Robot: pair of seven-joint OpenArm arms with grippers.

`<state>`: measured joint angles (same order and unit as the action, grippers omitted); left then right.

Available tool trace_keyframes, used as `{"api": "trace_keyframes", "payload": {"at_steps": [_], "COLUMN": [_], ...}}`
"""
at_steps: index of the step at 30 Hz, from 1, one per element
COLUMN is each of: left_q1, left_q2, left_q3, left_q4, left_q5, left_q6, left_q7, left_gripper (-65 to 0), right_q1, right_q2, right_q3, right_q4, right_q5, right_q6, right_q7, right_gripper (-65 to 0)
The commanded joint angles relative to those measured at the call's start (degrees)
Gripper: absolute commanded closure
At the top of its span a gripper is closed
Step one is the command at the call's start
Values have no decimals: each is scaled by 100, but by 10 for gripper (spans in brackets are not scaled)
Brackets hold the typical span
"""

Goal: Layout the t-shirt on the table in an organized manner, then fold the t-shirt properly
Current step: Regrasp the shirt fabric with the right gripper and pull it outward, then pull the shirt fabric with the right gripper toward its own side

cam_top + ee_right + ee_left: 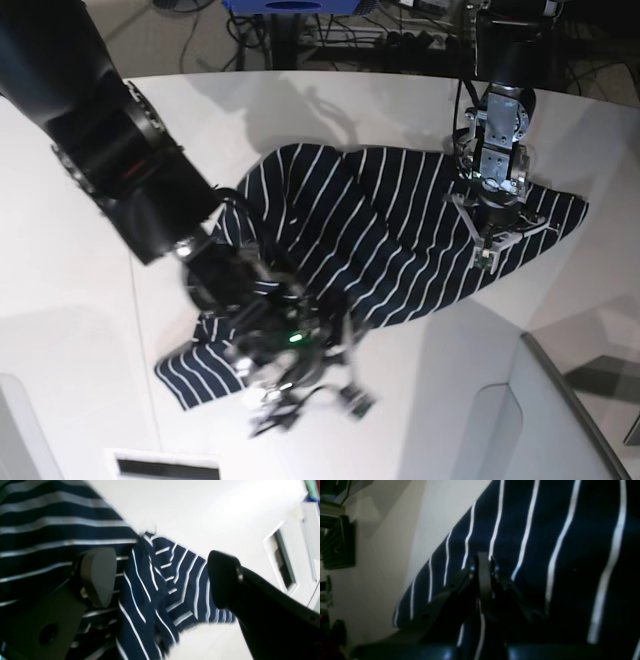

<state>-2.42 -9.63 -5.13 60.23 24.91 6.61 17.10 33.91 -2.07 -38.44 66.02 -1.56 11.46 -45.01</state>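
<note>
The dark navy t-shirt (380, 230) with thin white stripes lies crumpled across the middle of the white table (80, 330). My left gripper (487, 255) stands over the shirt's right part. In the left wrist view this gripper (483, 562) is shut, its fingers pressed together against the striped t-shirt (545, 542), pinching the fabric. My right gripper (300, 385) is low over the shirt's near-left corner. In the right wrist view my right gripper (160, 580) is open wide, with bunched folds of the t-shirt (50, 530) lying loose beneath the gap and bare table (200, 510) beyond.
Cables and equipment (400, 40) crowd the floor behind the table's far edge. A dark curved rim (570, 390) marks the table's near-right edge. A black rectangular slot (282, 560) sits in the surface near my right gripper. The right arm's bulky black body (120, 150) overhangs the table's left side.
</note>
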Motion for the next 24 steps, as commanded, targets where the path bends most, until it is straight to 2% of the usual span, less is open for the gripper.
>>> {"api": "trace_keyframes", "payload": {"at_steps": [1,2,4,6,9,11,15,24], "left_q1": [0,44,114,140,149,114,79,70], "left_q2": [-123,-167,-184,-228,-255,-255,-246,-255], "left_q3": [-28,-28,-28,-28,-28,-28,-37,-37], "left_q4": [100,136,127,109,100,127,136,92], "left_q5": [54,54,54,54,54,54,54,54], "left_q6": [99,99,99,99,99,99,99,99], "left_q7": [-62,-62,-80,-88,-88,-71,-71,-71], "left_gripper": [0,0,0,0,0,0,0,0], "right_q1": [103,-143,-811,-1637,-2859,-3422,-3993,-3686], "right_q2": [255,387,677,844,870,835,624,158], "right_q3": [323,639,1114,1492,1861,1905,1905,1896], "right_q4": [559,1130,2229,3240,4093,4207,4084,2967], "right_q5": [-103,-85,-77,-77,-77,-77,-85,-77], "right_q6": [-78,-52,45,361,739,880,906,924], "right_q7": [-347,-804,-1305,-1428,-1437,-1411,-971,-734], "right_gripper": [-522,-522,-525,-525,-527,-527,-525,-521]}}
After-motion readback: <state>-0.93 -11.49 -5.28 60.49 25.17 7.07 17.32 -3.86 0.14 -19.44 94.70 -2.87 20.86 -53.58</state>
